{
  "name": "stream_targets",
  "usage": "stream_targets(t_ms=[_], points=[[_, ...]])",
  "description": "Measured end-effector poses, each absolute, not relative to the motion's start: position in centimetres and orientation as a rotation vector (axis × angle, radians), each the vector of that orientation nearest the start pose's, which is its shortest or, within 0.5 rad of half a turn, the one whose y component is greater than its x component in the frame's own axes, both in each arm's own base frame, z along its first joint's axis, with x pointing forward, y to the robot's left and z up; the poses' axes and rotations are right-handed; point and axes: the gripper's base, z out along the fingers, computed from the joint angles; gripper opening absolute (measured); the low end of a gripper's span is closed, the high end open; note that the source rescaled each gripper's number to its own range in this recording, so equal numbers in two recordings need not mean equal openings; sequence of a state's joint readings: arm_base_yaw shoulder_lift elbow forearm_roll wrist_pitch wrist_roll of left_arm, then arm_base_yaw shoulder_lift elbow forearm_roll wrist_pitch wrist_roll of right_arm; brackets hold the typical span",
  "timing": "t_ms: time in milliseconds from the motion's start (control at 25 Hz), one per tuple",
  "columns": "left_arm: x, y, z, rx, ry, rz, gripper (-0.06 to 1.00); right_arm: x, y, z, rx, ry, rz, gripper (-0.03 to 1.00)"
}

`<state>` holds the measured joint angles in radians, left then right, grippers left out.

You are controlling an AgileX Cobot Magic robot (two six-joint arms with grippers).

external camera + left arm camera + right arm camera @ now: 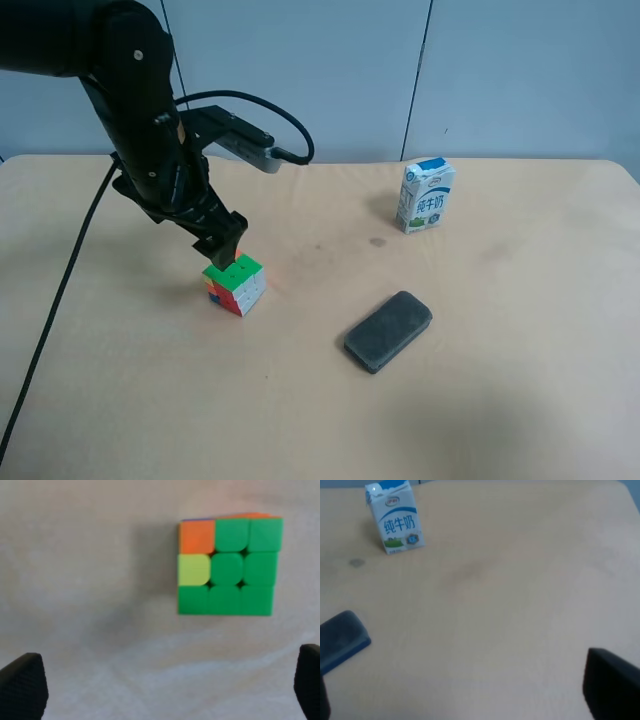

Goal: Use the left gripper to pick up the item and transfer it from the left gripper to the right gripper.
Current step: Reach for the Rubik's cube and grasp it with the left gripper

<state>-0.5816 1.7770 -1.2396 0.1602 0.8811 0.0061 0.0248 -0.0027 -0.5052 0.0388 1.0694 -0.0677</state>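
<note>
In the exterior high view, the left gripper (224, 250), on the all-black arm, is hanging right over the cube (235, 284), its tips at the cube's green top face; I cannot tell if they are touching it. The cube is sitting on the desk (520, 400) toward this view's left, well apart from the milk carton (425, 195) and the dark grey block (388, 331), with bare desk lying round it and the desk's edges far off

In the right wrist view, the right gripper (470, 700) is holding its jaws wide apart and gripping nothing, with bare desk stretching ahead

In the left wrist view, the jaws are standing wide open and empty; the cube's green face is lying beyond the tips, not between them
</note>
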Motion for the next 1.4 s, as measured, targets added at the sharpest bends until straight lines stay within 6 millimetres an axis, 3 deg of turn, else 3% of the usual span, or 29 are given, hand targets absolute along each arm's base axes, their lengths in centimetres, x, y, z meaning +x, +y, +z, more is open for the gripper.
stream_targets(t_ms=[320, 1400], points=[[30.0, -21.1, 18.2, 1.026, 2.743, 0.102, 1.0, -0.6, 0.3, 27.8, -0.096, 2.042, 0.02, 1.0], [31.4, -22.2, 13.1, 0.998, 2.742, 0.089, 0.97, -0.6, 0.3, 27.8, -0.096, 2.042, 0.02, 1.0]])
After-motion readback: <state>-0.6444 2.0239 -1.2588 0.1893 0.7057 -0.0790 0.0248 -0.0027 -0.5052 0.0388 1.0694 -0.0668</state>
